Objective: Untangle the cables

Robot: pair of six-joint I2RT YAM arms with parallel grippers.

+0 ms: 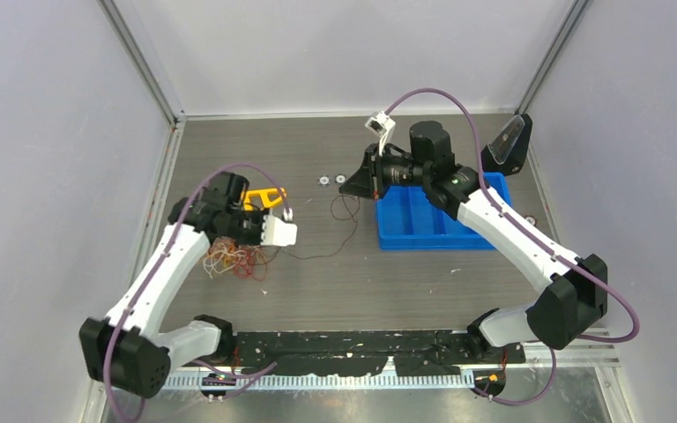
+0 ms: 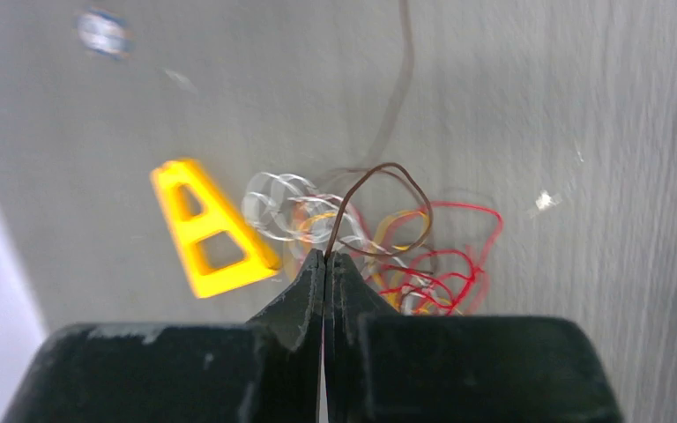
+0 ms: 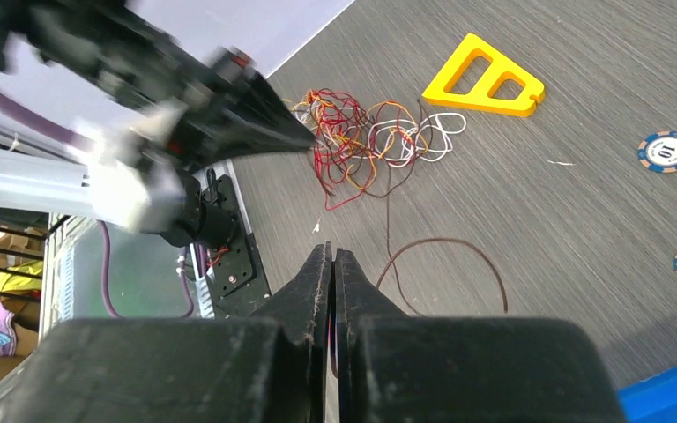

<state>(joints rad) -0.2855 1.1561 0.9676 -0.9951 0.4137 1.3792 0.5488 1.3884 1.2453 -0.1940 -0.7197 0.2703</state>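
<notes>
The cables (image 1: 232, 256) lie as a loose clump of red, orange and white wires (image 2: 423, 264) left of the table's middle, also seen in the right wrist view as a tangle (image 3: 357, 132). My left gripper (image 2: 326, 257) hangs over the clump, shut on a thin brown cable (image 2: 410, 189) that loops up from its tips. That brown cable (image 1: 345, 231) runs across the table toward my right gripper (image 1: 346, 188). The right gripper (image 3: 332, 251) is shut, with a thin strand showing between its fingers. A brown loop (image 3: 445, 240) lies just beside them.
A yellow A-shaped piece (image 1: 263, 197) lies just beyond the clump (image 2: 207, 233). Three poker chips (image 1: 324, 181) sit at mid table, also near the right edge (image 3: 667, 152). A blue tray (image 1: 405, 233) stands right of centre under the right arm. Metal frame rails line the table's sides.
</notes>
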